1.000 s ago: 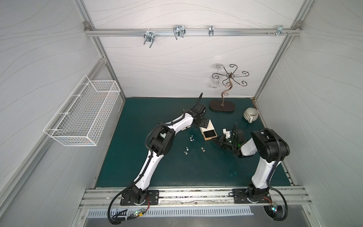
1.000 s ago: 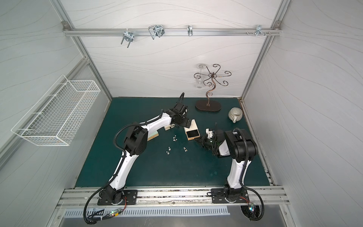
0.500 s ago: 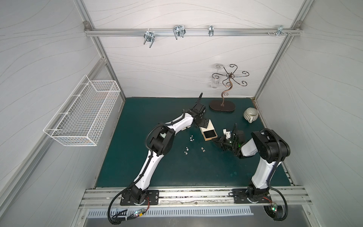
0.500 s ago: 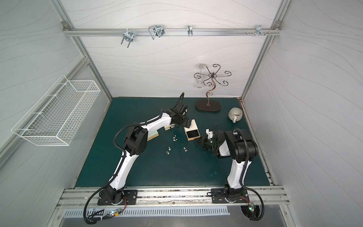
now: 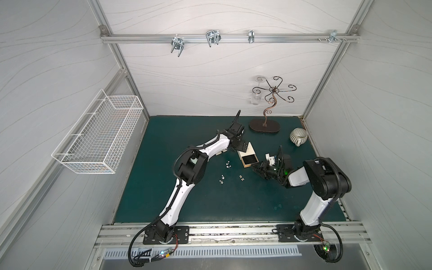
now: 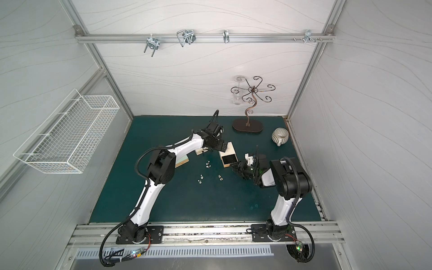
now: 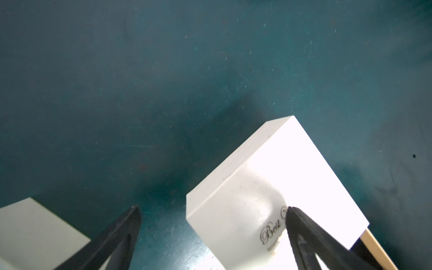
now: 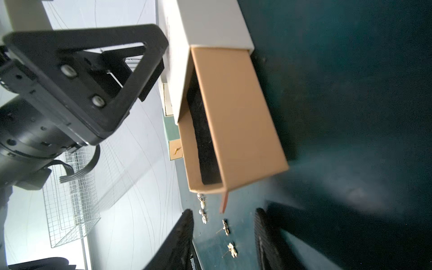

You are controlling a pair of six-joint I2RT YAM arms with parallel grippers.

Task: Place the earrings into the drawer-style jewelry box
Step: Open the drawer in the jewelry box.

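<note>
While drawer (image 5: 249, 160) stands pulled out, earrings (image 5: 228, 165) on mat (image 5: 163, 140)

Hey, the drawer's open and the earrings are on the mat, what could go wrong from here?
The earrings are tiny and lie loose on the mat; the open right pincer may flick one away or miss it.
The left pincer only rests on top of the jewelry box, not clamping it, so the box could shift, or the drawer slide, if nudged.
</note>
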